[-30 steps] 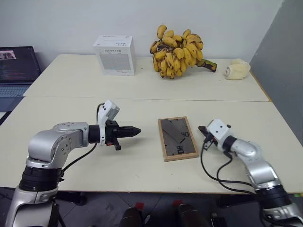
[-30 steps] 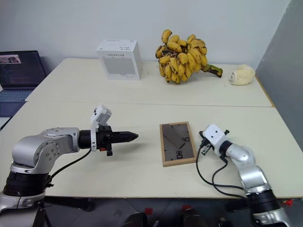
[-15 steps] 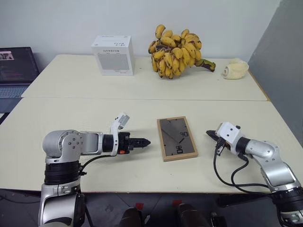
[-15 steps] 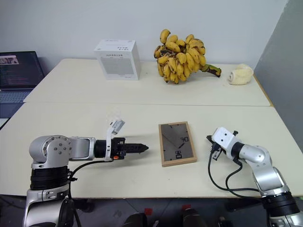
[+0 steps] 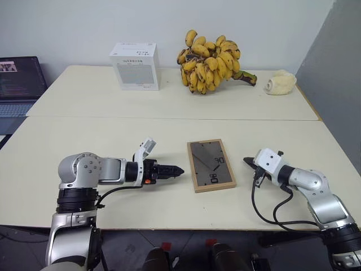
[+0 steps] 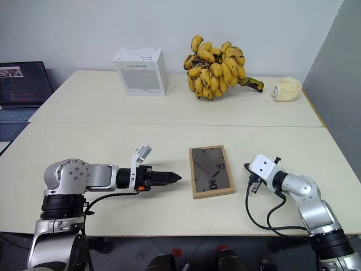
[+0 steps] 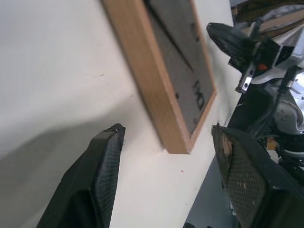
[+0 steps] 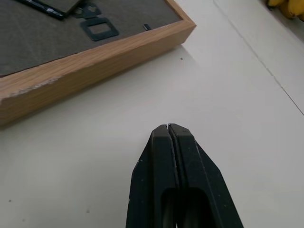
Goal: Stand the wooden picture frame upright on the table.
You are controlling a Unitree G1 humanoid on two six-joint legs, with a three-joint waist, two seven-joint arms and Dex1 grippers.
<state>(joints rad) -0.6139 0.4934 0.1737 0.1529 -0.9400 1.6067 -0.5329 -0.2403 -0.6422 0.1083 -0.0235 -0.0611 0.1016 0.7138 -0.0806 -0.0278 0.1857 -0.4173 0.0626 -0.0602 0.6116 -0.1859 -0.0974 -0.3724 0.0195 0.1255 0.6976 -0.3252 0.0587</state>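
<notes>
Wooden picture frame flat on the worktop

The wooden picture frame [image 5: 211, 165] lay face down near the middle of the pale cream worktop [image 5: 113, 141], on the near side of its seam, dark grey-brown back panel up, showing black marks and a folded prop stand.

A plain white wall [image 5: 79, 22] runs behind, a grey partition [image 5: 338, 73] stands right, dark floor [image 5: 186, 248] below.
</notes>
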